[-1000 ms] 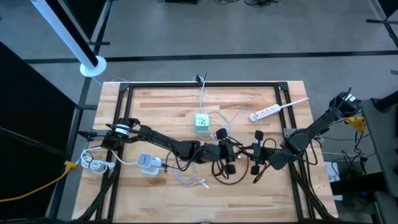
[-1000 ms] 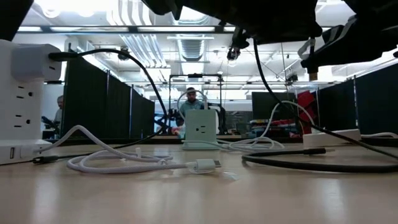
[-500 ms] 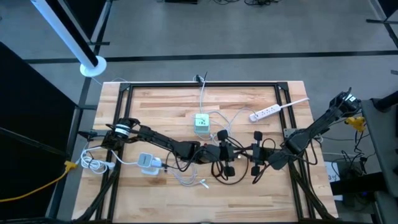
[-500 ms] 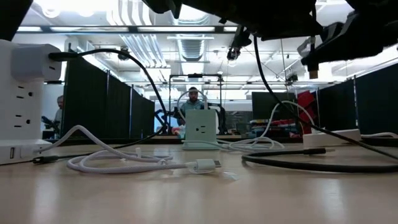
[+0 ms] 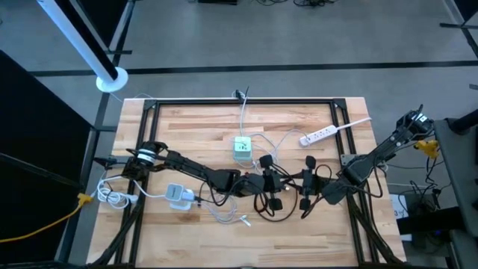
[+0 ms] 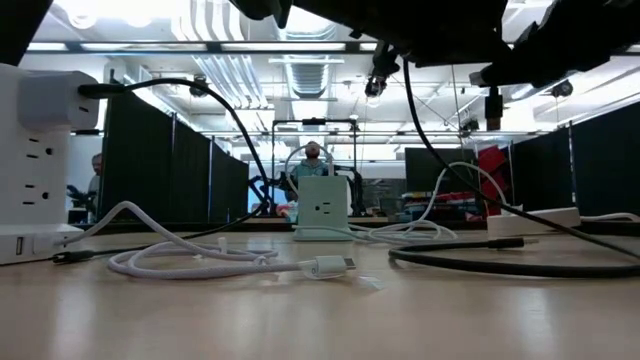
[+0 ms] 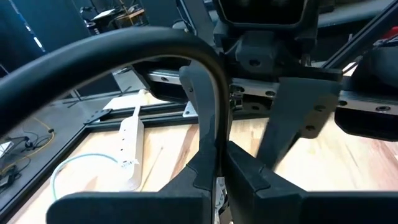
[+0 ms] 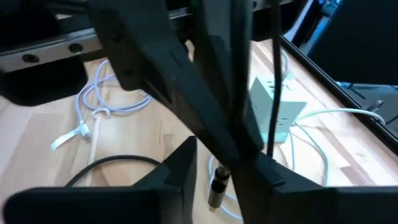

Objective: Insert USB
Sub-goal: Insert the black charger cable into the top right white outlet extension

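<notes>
**Ana:** Where is the USB plug?

**Ben:** The USB plug (image 8: 216, 182) hangs in the air right by the right tool (image 5: 305, 190). That is at about 4 o'clock from the green charging block (image 5: 243, 146), well apart from it.

**Ana:** Is the right tool pinching it?

**Ben:** That tool is slightly apart, but I cannot tell if it is closing.

**Ana:** And the left tool?

**Ben:** The left tool (image 5: 267, 181) is pressed together, clamped on the black cable (image 7: 124, 53), just beside the right one.

**Ana:** What could go wrong?

**Ben:** I think the plug could slip and drop onto the worktop (image 5: 187, 119) if the right tool lets go too much. The cable is stiff and looped, so it could twist the plug sideways. Then the plug would miss the hole in the block. The two tools are close, so they could bump too.
</notes>
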You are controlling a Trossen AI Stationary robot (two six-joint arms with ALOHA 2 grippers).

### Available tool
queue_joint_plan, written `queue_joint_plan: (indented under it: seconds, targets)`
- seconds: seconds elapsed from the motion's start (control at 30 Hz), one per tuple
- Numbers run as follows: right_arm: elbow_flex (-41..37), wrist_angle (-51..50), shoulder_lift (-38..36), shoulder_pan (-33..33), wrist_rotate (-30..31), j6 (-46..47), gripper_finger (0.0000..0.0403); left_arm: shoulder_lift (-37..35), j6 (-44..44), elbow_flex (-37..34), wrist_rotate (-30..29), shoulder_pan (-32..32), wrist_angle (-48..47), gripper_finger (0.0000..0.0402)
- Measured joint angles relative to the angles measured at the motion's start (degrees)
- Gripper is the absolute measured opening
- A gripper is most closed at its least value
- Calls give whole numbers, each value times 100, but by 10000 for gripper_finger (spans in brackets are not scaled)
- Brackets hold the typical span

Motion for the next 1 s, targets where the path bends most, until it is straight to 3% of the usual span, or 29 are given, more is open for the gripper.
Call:
queue_joint_plan:
  seconds: [0.2, 0.37, 0.63, 0.87, 1.0]
  targets:
    - [0, -26, 0, 0, 82, 216, 8, 0, 3, 0, -42, -7, -63, 7]
    - [2, -107, 0, 0, 112, 409, 8, 3, 24, 0, -45, -7, -97, 10]
    - [17, -845, -31, -37, 745, 960, 8, 7, 54, -4, -44, -73, -731, 79]
    - [-11, -2539, -482, -614, 891, 1994, 8, -35, 35, -13, -12, -211, -1515, 115]
    - [-205, -3814, -887, -1113, 1319, 2438, 8, -35, -170, -13, 78, -313, -1786, 119]
